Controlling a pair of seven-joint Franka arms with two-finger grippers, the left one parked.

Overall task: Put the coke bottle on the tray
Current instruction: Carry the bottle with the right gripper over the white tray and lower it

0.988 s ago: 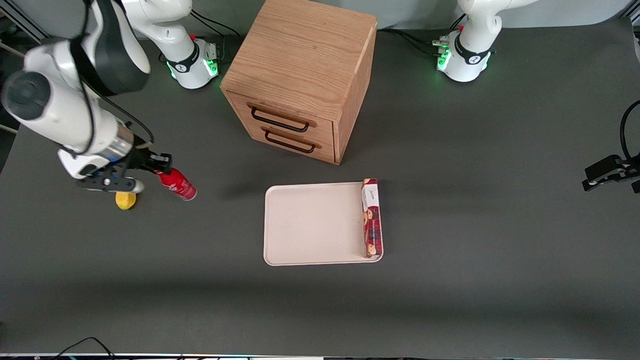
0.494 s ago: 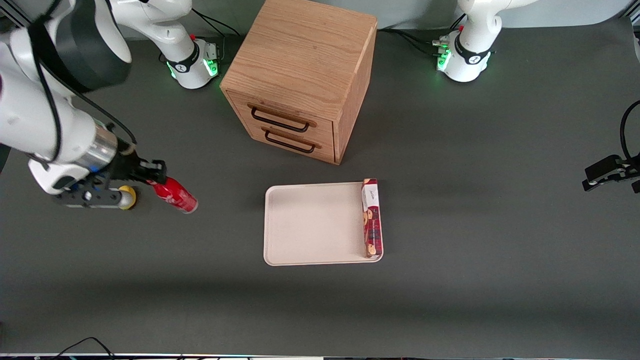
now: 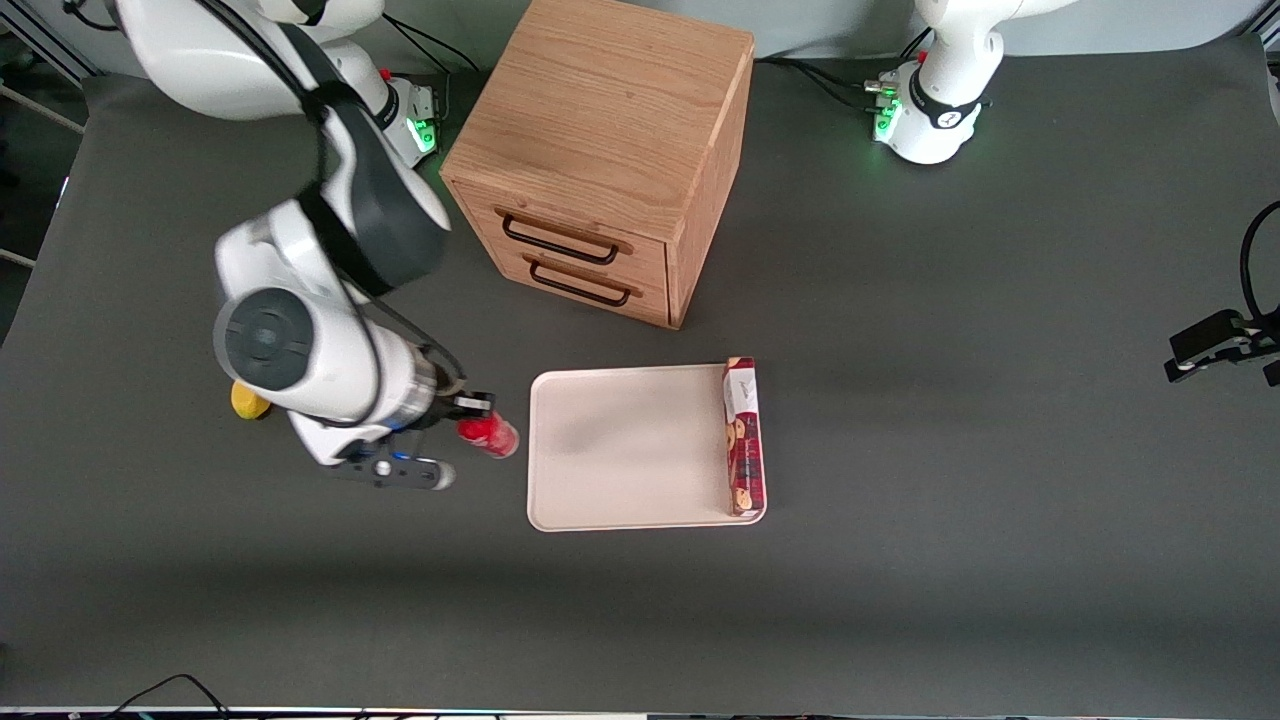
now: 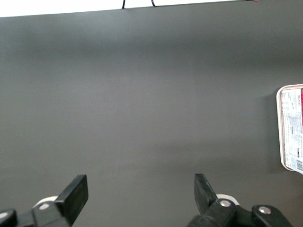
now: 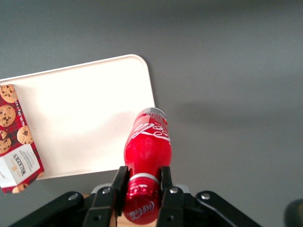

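Note:
My right gripper (image 3: 470,410) is shut on the neck of the red coke bottle (image 3: 489,435), holding it above the table just beside the tray's edge that faces the working arm's end. The cream-white tray (image 3: 620,450) lies in front of the wooden drawer cabinet. In the right wrist view the fingers (image 5: 119,185) clamp the bottle (image 5: 147,149) just under its red cap, and the bottle's base hangs over the tray's rim (image 5: 149,90).
A red-and-white cookie box (image 3: 742,436) lies along the tray's edge toward the parked arm's end. The wooden cabinet (image 3: 605,160) with two drawers stands farther from the front camera than the tray. A yellow lemon (image 3: 248,402) lies on the table beside the working arm.
The gripper has carried the coke bottle from beside the lemon toward the tray, and the bottle now hangs by the tray's edge. The lemon stays in place.

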